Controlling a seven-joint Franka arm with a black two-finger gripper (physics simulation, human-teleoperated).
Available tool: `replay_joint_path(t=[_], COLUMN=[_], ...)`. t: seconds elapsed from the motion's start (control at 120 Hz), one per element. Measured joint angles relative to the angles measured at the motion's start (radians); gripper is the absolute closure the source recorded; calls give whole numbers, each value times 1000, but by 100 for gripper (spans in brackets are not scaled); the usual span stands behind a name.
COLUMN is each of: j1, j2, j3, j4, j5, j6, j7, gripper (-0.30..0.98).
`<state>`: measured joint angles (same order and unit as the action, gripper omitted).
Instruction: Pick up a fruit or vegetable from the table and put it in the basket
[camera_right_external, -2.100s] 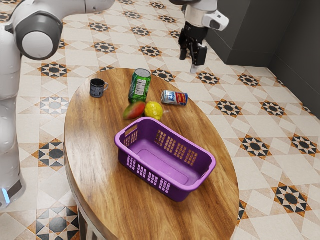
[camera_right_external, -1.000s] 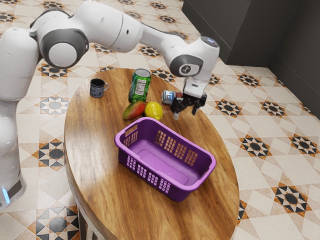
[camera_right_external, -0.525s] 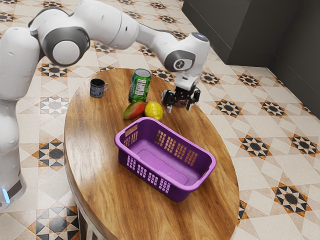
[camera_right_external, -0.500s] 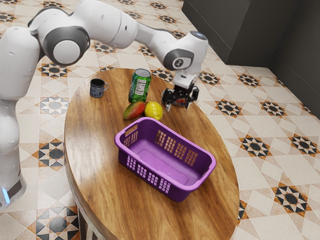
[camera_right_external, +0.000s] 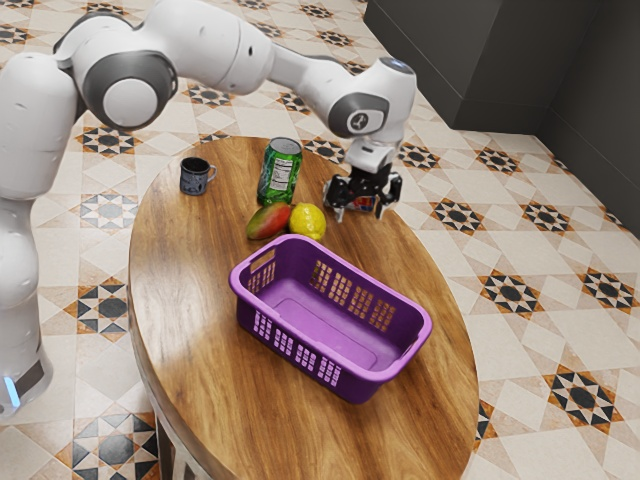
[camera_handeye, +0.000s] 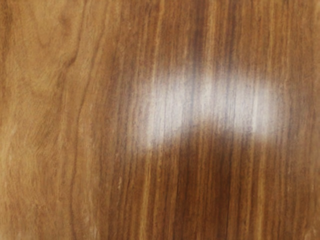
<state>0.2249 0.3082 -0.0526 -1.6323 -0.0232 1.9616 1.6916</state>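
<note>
Mango (camera_right_external: 268, 221), red and green, is lying on the table (camera_right_external: 210, 360), just beyond the far left end of the basket as the exterior view shows it. Lemon (camera_right_external: 308, 222) is sitting close against the mango's right side, near the basket's far rim. Both fruits are resting outside the basket (camera_right_external: 370, 388), which is standing upright, purple, with slotted walls and a bare floor showing inside.

Gripper (camera_right_external: 359, 214) is hanging low toward the table's far right, to the right of the lemon and apart from it. Its two fingers are pointing down and standing wide apart, holding nothing. Small can (camera_right_external: 362, 203) is showing red and blue behind and between them, partly hidden; whether anything is touching it, I cannot tell.

Green can (camera_right_external: 279, 172) is standing upright beyond the fruits; dark mug (camera_right_external: 194, 177) is standing farther left, handle facing right. White arm (camera_right_external: 215, 45) is reaching in from the exterior view's left, passing above the far part of the table. Wrist view is showing wood grain with a pale glare lying across it
</note>
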Motion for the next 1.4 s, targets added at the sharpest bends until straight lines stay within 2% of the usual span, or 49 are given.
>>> replay_joint_path(t=[0.175, 0.383, 0.683, 1.4], j1=[5, 6, 7, 11], j2=[-15, -114, -101, -29], j3=[9, 5, 11, 11], j4=[2, 8, -3, -20], j5=[1, 0, -1, -11], j6=[-91, -185, -318, -338], j7=[13, 23, 33, 44], gripper=[1, 1, 1, 1])
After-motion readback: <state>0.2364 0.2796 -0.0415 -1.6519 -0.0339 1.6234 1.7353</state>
